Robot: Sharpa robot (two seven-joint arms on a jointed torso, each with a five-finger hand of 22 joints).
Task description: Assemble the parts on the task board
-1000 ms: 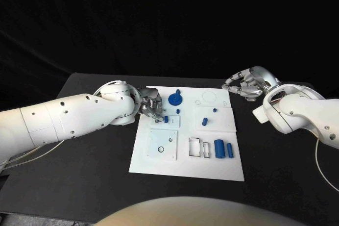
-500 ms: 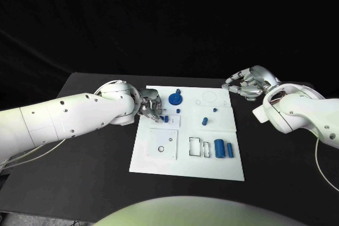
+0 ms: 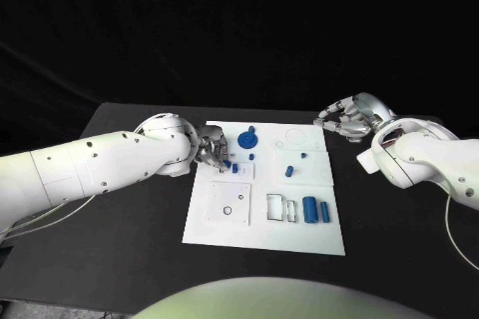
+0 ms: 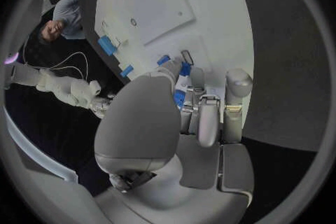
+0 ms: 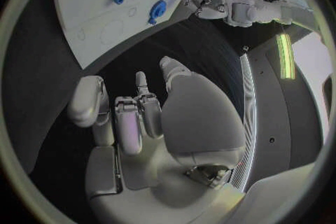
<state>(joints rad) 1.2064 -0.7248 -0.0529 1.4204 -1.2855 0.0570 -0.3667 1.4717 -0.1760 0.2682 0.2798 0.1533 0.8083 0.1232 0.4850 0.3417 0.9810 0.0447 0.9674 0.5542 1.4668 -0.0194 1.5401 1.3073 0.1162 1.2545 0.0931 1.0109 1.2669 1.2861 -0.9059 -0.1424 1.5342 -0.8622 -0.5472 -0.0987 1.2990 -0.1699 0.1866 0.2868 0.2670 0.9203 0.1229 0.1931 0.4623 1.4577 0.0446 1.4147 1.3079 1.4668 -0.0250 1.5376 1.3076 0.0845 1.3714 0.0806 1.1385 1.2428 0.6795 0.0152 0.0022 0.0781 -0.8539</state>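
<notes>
**Left hand holds a small blue piece over the white board**

The white board (image 3: 264, 194) lies in the middle of the black table (image 3: 120, 222). The left hand (image 3: 212, 151) comes in from the left side of the head picture and sits over the upper left part of the board. Its fingers (image 4: 207, 123) are close together, and they pinch a small blue piece (image 3: 235, 169) just above a little white square plate (image 3: 237, 169).

The right hand (image 3: 347, 118) is in the upper right of the head picture, off the board and above the table. Its fingers (image 5: 133, 123) are curled in together and hold nothing.

More blue pieces lie on the board. A round blue piece (image 3: 248, 138) sits near the top, beside the left hand. A tiny blue piece (image 3: 291, 171) lies near the middle. Two long blue pieces (image 3: 316, 210) lie side by side at the right edge, next to two black frames (image 3: 282, 209). A bigger white plate (image 3: 230, 203) with holes lies in the lower left part of the board
</notes>
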